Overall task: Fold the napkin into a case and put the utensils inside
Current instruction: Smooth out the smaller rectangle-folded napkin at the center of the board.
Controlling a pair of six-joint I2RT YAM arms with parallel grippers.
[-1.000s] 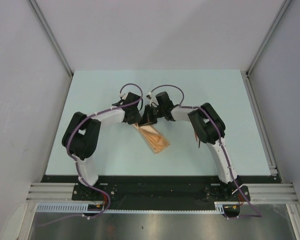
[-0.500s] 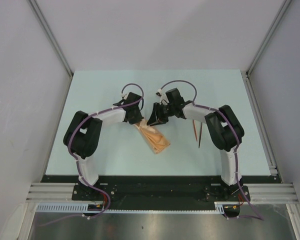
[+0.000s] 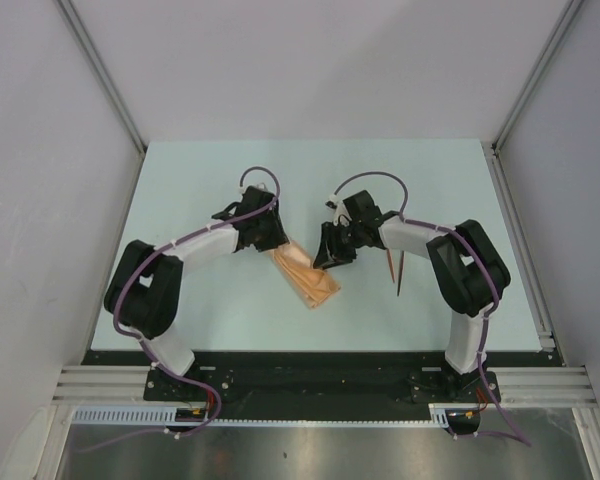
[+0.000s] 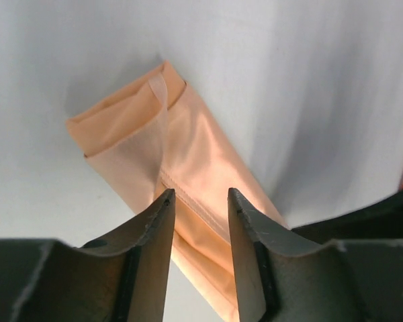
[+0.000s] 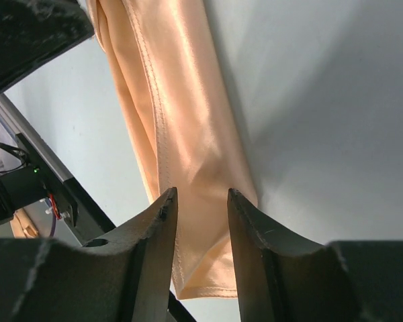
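**Two hands over the folded case, utensils off to the side**

The case (image 3: pixel 305 277) lies flat on the surface (image 3: pixel 210 180) as a long narrow strip, running diagonally between the two hands. The left hand (image 3: pixel 268 237) sits over its far end; the right hand (image 3: pixel 330 256) hangs just beside its long edge on the right arm's side.

From the left wrist, the left hand's fingers (image 4: pixel 151 228) stand a narrow gap apart with nothing gripped between them; the cloth shows through the gap, and a stitched hem (image 4: pixel 188 194) runs lengthwise under the fingertips. Ahead of this hand the strip ends in a layered edge, where a thin flap lies over the lower fold; bare surface surrounds that end on three sides.

From the right wrist, the right hand's fingers (image 5: pixel 252 228) are likewise slightly parted and hold nothing. The case passes beneath them and stretches away ahead, its two hemmed long edges parallel; its short end shows just below the fingertips. Bare surface lies to one side of this hand.

The utensils (image 3: pixel 395 268) lie together on the surface outboard of the right hand, close against the right arm (image 3: pixel 415 238), apart from the case; open surface extends beyond both hands to the far edge.
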